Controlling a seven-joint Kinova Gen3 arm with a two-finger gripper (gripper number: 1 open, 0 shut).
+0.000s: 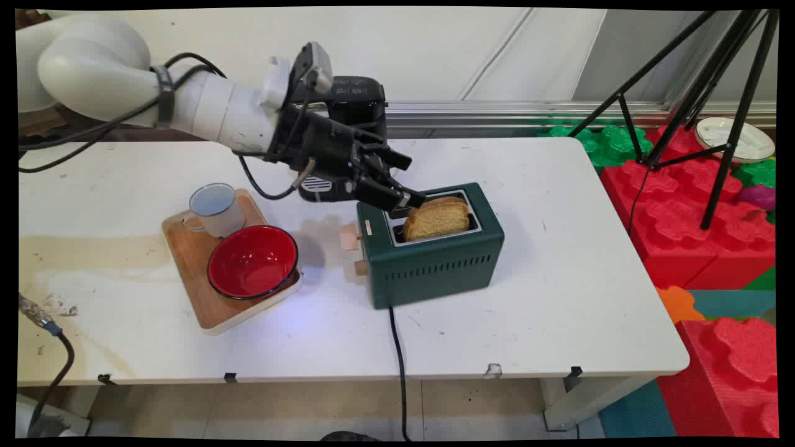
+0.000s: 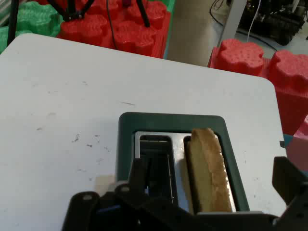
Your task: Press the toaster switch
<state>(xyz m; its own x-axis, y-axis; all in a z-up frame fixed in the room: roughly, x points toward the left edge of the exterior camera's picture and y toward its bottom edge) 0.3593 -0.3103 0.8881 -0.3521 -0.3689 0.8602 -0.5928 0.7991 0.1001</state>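
End effector [image 1: 411,200] open astride toast [image 1: 437,218], in toaster [image 1: 435,261] slot

A white mug [image 1: 214,209] and red bowl [image 1: 253,261] sit on a wooden tray [image 1: 205,304], apparently touching, beside the toaster.

Robotics lab test area: white table [image 1: 559,323] against a bare wall, black camera tripod [image 1: 702,93], red and green foam blocks [image 1: 702,211], cabled Kinova arm [image 1: 186,105].
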